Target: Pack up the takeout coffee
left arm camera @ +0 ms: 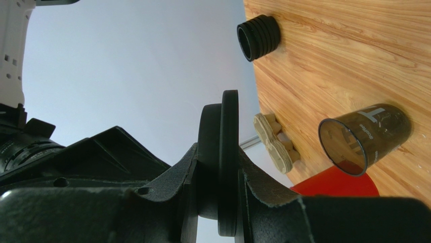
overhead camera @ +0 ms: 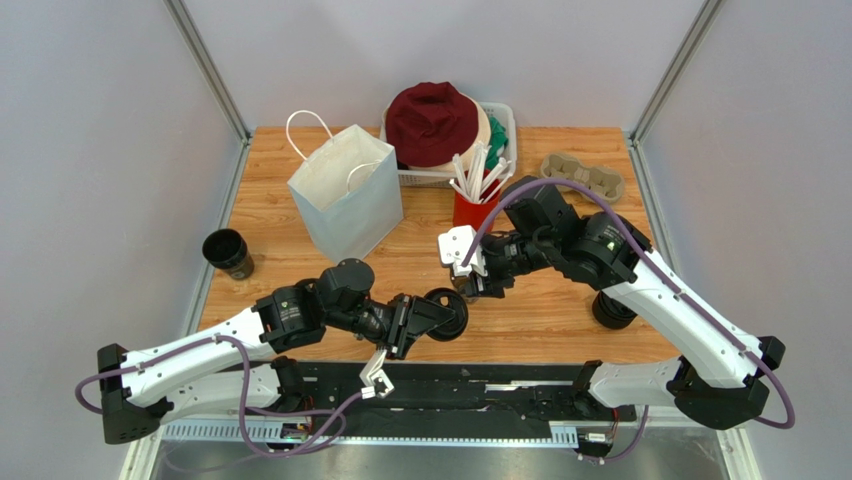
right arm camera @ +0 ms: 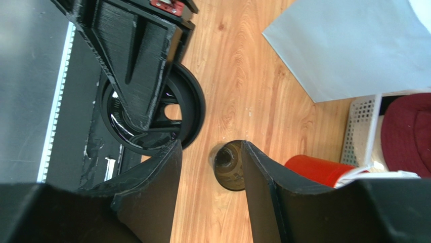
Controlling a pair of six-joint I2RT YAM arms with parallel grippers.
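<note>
While lid (left arm camera: 228, 126) apart, cup (right arm camera: 230, 167) below right fingers (right arm camera: 152, 192)

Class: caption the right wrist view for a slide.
Right hand is high above the lidless coffee cup; left hand holds the black lid beside it.

L claw (overhead camera: 436, 316) clamped, R claw (right arm camera: 210, 152) part-open, pointing down

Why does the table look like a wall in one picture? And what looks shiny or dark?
Left wrist view: the camera is tipped sideways, so the table stands like a wall. Right wrist view: white glare on the shiny black lid; the fingers loom big and dark; the cup below them is dim. Top view: soft, even light, faint shadows.
</note>
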